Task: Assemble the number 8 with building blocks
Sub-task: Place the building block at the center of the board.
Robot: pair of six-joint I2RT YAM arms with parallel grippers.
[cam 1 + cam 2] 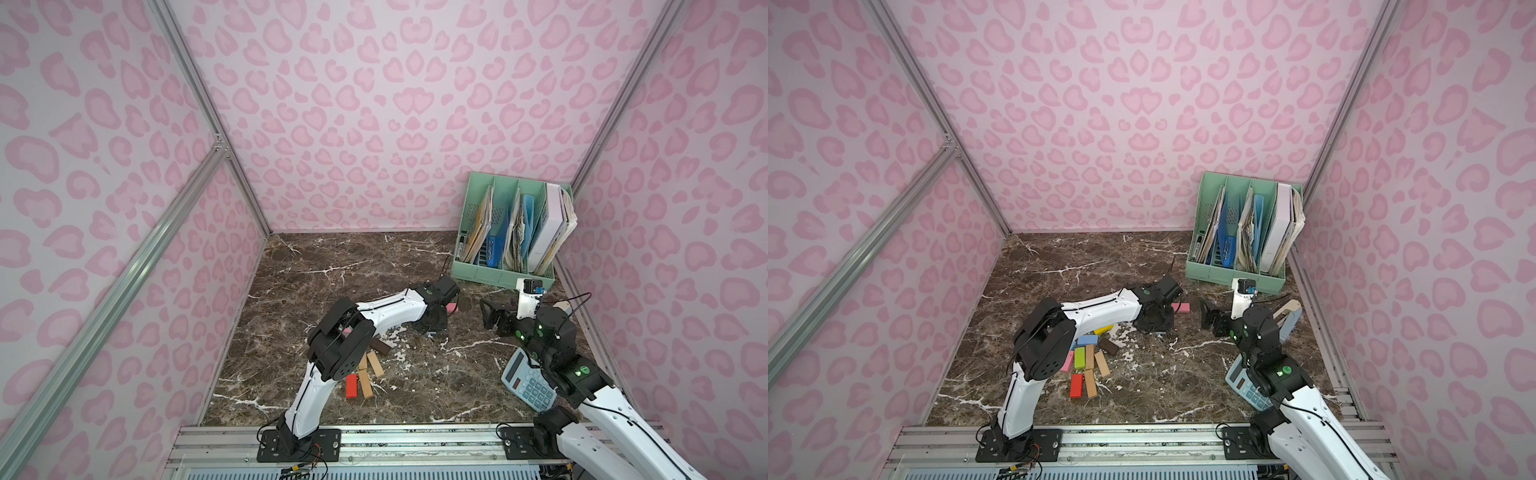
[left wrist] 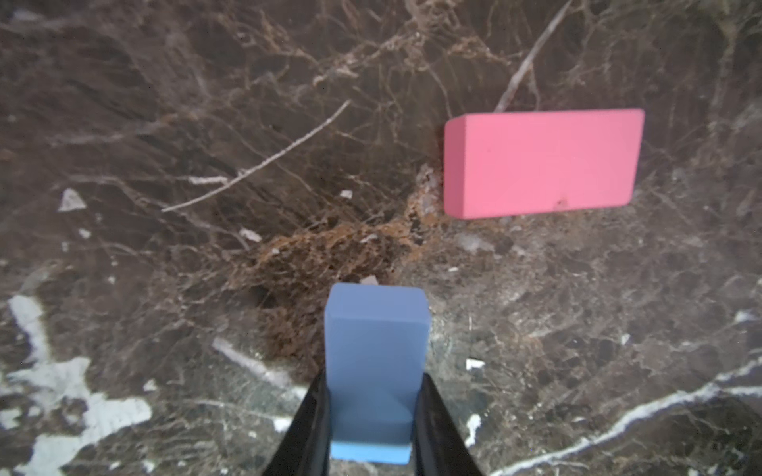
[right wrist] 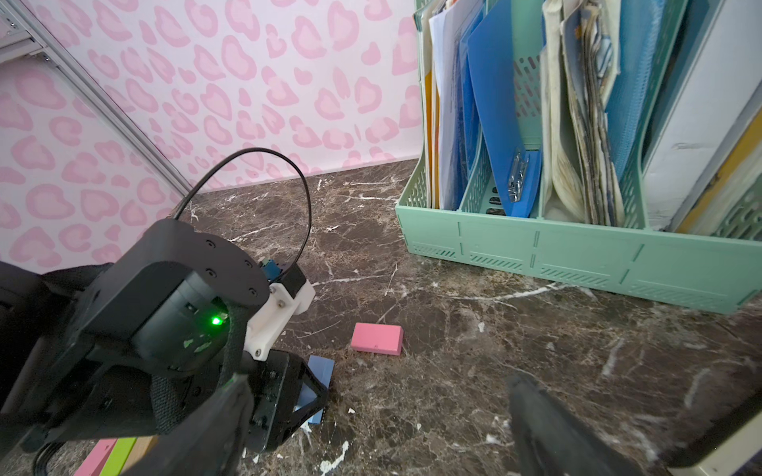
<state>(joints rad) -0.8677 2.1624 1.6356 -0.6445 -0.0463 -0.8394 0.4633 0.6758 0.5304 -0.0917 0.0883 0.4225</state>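
Nearest, a loose cluster of building blocks (image 1: 1088, 361) in red, tan, green, pink and brown lies on the marble table (image 1: 332, 257) by the left arm's elbow, and a calculator (image 1: 525, 384) lies under the right arm. Farther in, the left gripper (image 2: 373, 387) is clamped on a blue block (image 2: 375, 338) low over the table, with a pink block (image 2: 540, 162) lying flat just beyond it, apart. The right gripper (image 3: 379, 387) hangs wide open and empty in front of the mint file rack (image 1: 505, 276).

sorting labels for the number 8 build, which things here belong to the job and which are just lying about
Job: blue block in the left gripper; pink block near it; pile of blocks.
Lying about: calculator; green file rack with folders.
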